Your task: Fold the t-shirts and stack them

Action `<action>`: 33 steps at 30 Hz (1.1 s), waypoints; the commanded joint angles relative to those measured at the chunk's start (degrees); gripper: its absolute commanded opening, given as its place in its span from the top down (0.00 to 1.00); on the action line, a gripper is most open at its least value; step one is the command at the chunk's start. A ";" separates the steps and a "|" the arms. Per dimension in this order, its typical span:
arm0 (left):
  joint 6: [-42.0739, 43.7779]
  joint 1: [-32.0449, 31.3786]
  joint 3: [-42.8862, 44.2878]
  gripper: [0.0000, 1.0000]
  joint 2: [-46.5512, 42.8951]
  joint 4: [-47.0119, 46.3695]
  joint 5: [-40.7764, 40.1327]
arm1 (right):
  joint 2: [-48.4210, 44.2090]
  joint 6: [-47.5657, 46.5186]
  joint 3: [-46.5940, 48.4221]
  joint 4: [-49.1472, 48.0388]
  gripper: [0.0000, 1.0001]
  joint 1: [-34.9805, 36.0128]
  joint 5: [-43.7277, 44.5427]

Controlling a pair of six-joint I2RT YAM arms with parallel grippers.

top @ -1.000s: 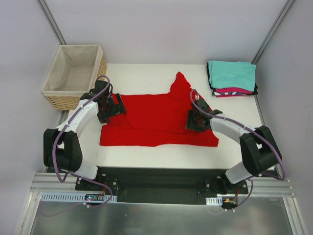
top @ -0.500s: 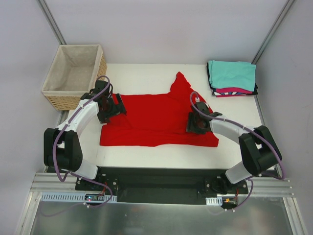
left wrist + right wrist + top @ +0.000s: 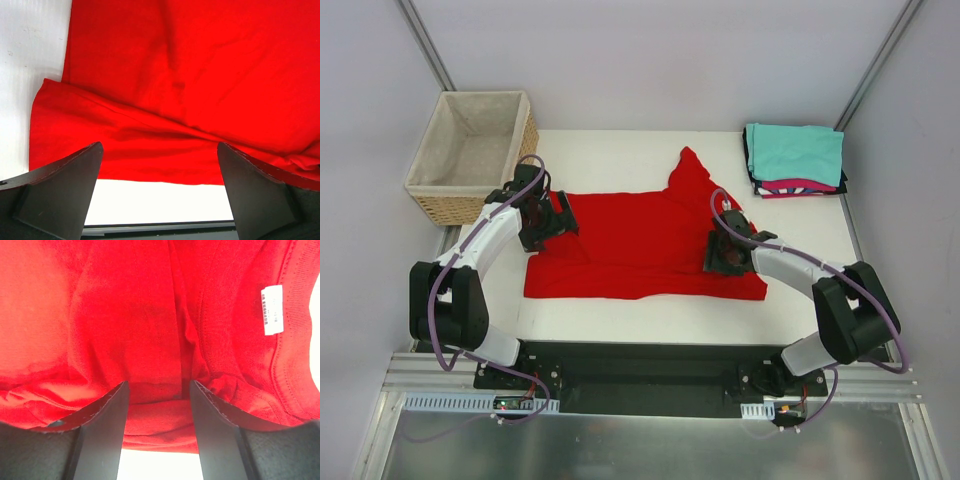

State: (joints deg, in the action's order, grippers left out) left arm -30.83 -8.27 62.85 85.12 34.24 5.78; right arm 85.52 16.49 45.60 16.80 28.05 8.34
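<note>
Presently the red t-shirt lies spread across the middle of the white table, its long side running left to right, with one part pointing up toward the far edge. It is creased rather than flat, and a diagonal fold crosses its left portion in the left wrist view. The left gripper sits at the shirt's left edge with its jaws spread wide and nothing between them; both dark fingers frame the red cloth below, with a strip of bare table at the near side. The right gripper sits on the right portion of the shirt, near its near-right corner. Its jaws stand partly apart with a raised ridge of red cloth running between them, and cloth bunches on the outer side of each finger; whether the pads actually pinch that ridge cannot be determined. A white label shows by the ribbed collar, just right of the right gripper's fingers. At the far right corner of the table sits a stack of folded shirts, well apart from the red one: the teal shirt on top, the magenta-pink shirt showing beneath it, and the black shirt at the stack's edge. A wicker basket with beige lining stands at the far left corner.
</note>
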 commanded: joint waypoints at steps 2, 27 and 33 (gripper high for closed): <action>0.51 -0.34 -0.36 0.01 -0.13 0.92 -0.24 | -0.44 1.00 0.10 0.26 0.45 -0.02 0.36; 0.59 -0.34 -0.36 0.01 -0.31 0.92 -0.33 | 2.64 0.03 6.33 4.47 0.97 1.04 2.20; 0.59 -0.34 -0.45 0.01 -0.57 0.92 -0.07 | 2.81 0.12 6.78 5.09 0.94 1.39 2.47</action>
State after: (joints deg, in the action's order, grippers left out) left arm -30.81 -8.29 62.85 85.12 34.24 5.78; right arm 88.58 16.88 50.13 20.47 28.95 9.34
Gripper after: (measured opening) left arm 0.991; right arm 0.066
